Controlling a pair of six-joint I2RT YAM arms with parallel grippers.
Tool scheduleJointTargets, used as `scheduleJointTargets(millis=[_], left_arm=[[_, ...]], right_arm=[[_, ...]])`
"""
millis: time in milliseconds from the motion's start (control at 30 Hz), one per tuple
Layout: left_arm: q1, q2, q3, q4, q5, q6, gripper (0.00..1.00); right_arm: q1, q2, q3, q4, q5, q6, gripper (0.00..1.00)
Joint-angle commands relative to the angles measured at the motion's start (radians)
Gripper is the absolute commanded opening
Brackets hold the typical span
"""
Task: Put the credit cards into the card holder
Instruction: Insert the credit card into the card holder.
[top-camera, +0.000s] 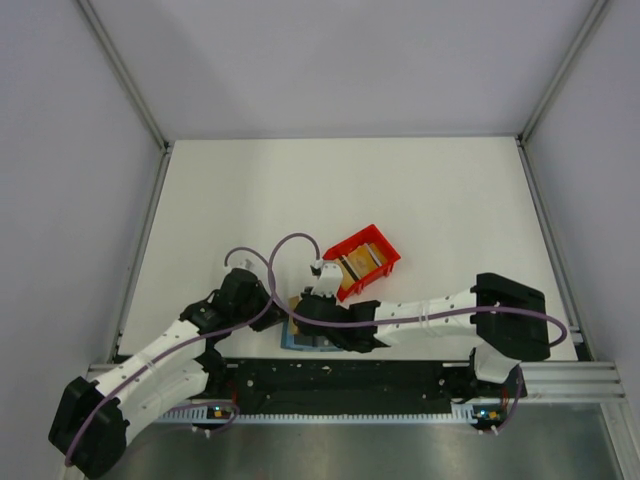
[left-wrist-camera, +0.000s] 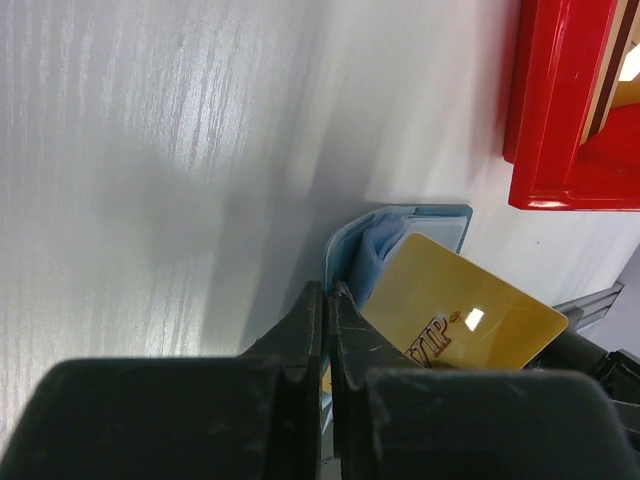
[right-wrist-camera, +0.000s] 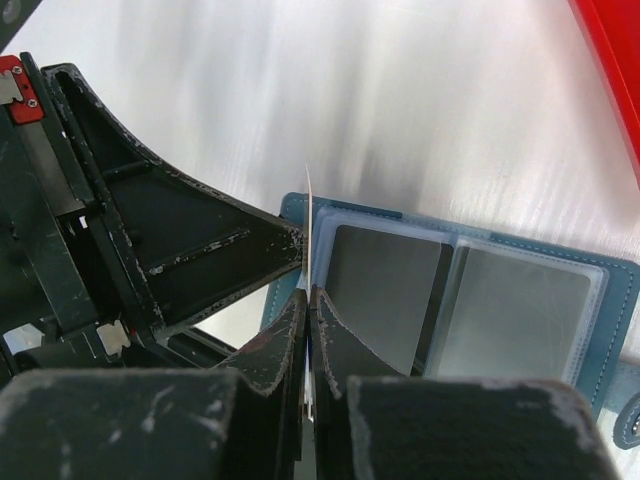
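Seen from above, two robot arms meet low in the centre of a white worktop (top-camera: 400, 190), over an open teal card holder (top-camera: 296, 338). Just above and to the right of them sits a red bin (top-camera: 385, 250) with more credit cards (top-camera: 356, 264) inside.

The step in hand appears to be sliding one gold card (left-wrist-camera: 460, 315) into a pocket of the holder. To do it well, the card's leading edge should line up with the pocket's mouth and travel flat along it. The holder needs to be pinned so it cannot skid, and the card should be let go only once most of it is inside.

The right jaws are pressed together on the gold card. In the right wrist view the card shows edge-on as a thin pale line at the left edge of the greyish pockets. The left jaws are also pressed together, with their tips touching the holder's left edge. Whether they pinch the cover or only press on it cannot be told.
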Motion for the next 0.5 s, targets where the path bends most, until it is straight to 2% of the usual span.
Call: scheduleJointTargets(millis=[0,200,467], left_arm=[[-0.004,-0.018,-0.013,0.035,0.002,-0.007,0.00],[-0.006,-0.018,-0.021,0.027,-0.005,-0.005,0.00],[-0.006,-0.023,-0.021,0.026,-0.007,-0.005,0.00]], right_arm=[[0.031,-0.003,0.033,-0.026,0.015,-0.006,0.00],[0.029,-0.052,-0.003,0.043,0.003,-0.036,0.00],[0.029,-0.071,-0.012,-0.018,0.041,-0.029,0.00]])
